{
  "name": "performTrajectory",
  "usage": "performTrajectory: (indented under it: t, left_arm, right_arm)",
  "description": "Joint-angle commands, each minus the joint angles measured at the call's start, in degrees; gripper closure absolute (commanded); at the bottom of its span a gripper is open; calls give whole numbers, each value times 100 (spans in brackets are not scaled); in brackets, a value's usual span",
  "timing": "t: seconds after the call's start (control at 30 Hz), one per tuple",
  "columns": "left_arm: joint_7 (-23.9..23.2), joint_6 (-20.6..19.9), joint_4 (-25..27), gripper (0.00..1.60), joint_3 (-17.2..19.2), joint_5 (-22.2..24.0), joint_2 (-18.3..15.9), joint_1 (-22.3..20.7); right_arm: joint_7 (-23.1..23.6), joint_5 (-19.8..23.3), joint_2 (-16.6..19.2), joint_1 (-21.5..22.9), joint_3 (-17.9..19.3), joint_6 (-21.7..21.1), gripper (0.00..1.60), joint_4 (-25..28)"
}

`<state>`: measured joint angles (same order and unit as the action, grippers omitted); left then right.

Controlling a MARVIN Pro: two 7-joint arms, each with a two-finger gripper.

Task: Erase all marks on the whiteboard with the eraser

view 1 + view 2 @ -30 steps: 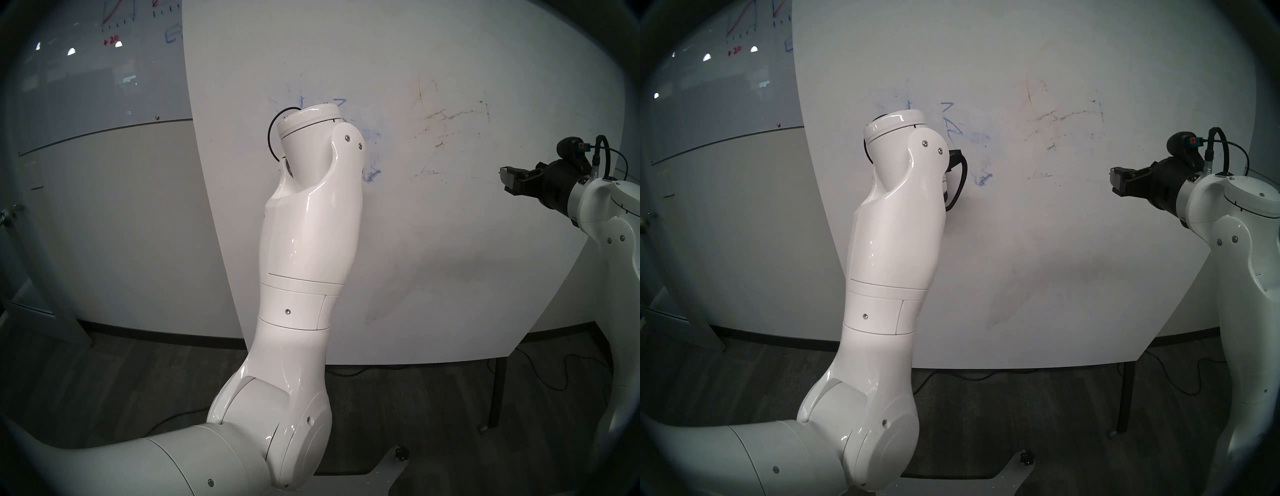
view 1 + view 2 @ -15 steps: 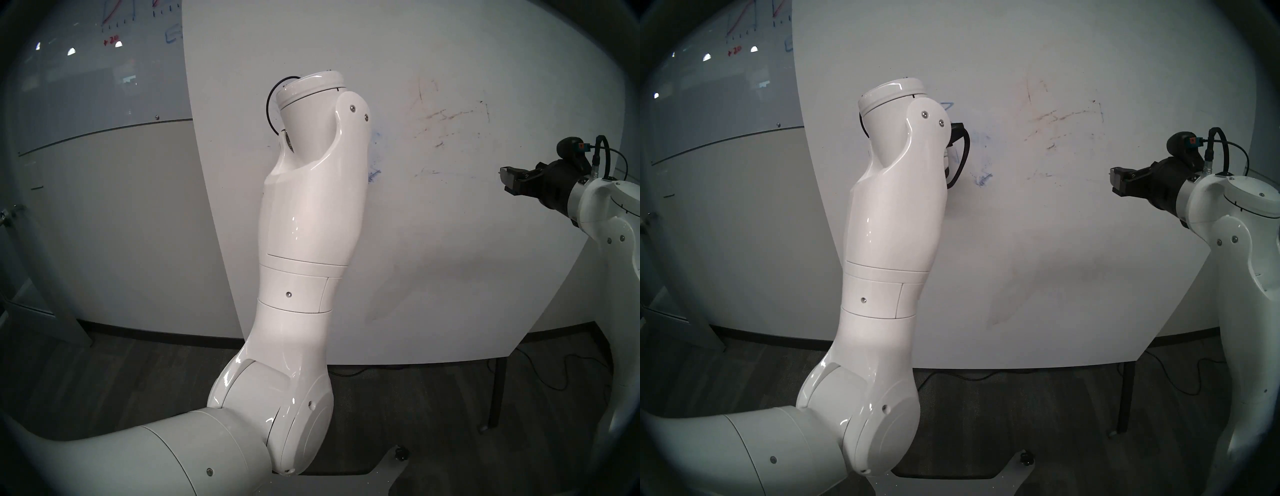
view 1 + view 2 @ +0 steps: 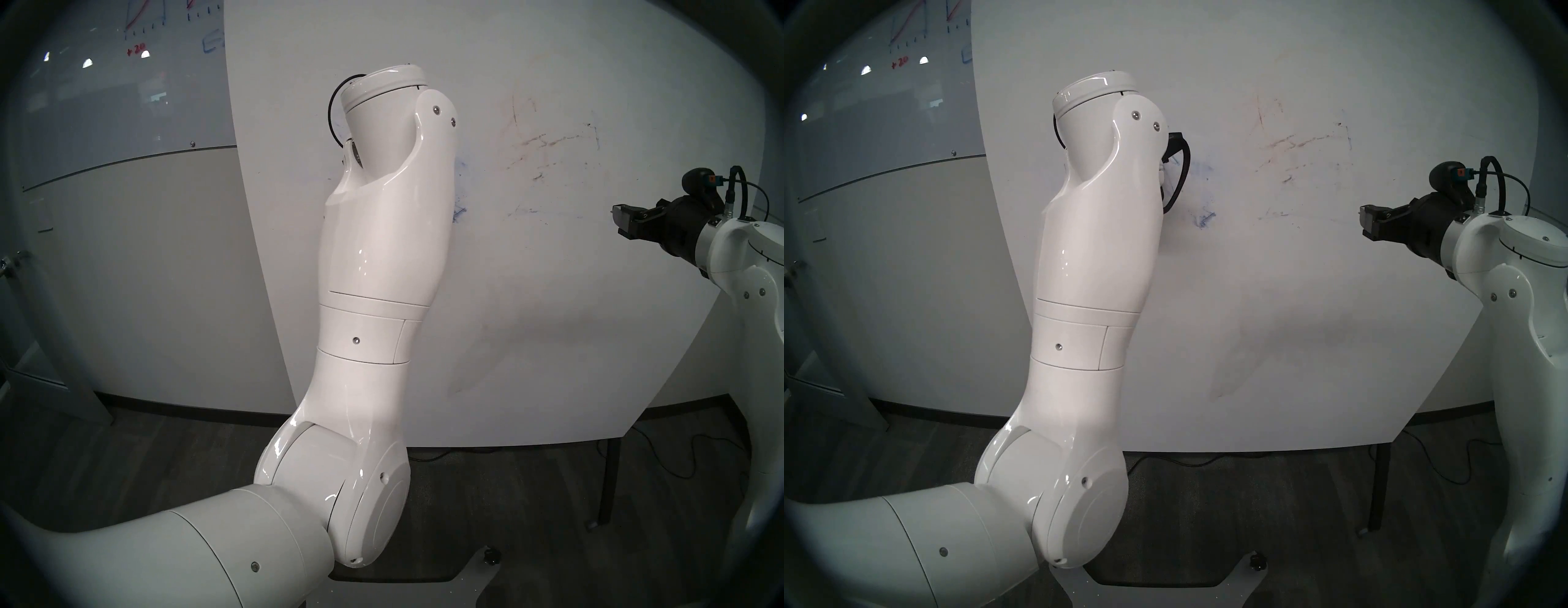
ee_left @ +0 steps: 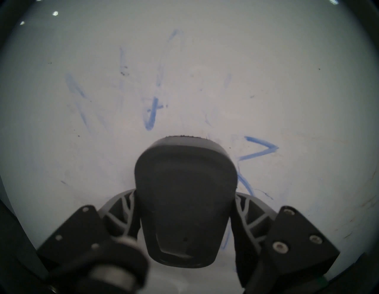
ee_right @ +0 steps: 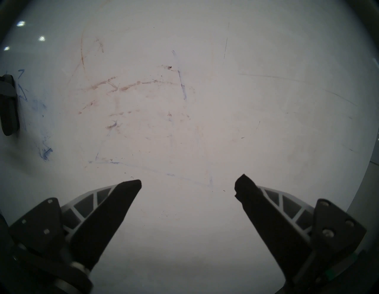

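Currently: left gripper (image 4: 184,221) is clenching the eraser (image 4: 183,197), pressing it flat against the whiteboard (image 4: 287,71); advisably sweeping upward over blue marks (image 4: 150,115) at frame centre; right gripper (image 5: 187,184) is hanging released.

The left arm (image 3: 382,237) rises in front of the whiteboard (image 3: 551,297), hiding its pincer. Blue marks (image 3: 460,210) show beside it; the right pincer (image 3: 621,220) hangs apart.

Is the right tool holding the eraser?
No, the right tool is open and empty; the eraser sits in the left tool.
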<state>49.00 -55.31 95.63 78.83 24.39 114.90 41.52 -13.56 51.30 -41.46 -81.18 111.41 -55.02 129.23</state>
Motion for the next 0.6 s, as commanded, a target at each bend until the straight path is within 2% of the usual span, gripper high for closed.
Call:
performTrajectory:
  t: [0.0,0.57]
  left_arm:
    - [-89,31,66,160,-89,35,10,-627]
    - [-94,31,160,160,-252,74,10,-819]
  right_arm:
    - [1,-8,21,45,19,24,0,28]
    - [0,-6,21,43,20,24,0,28]
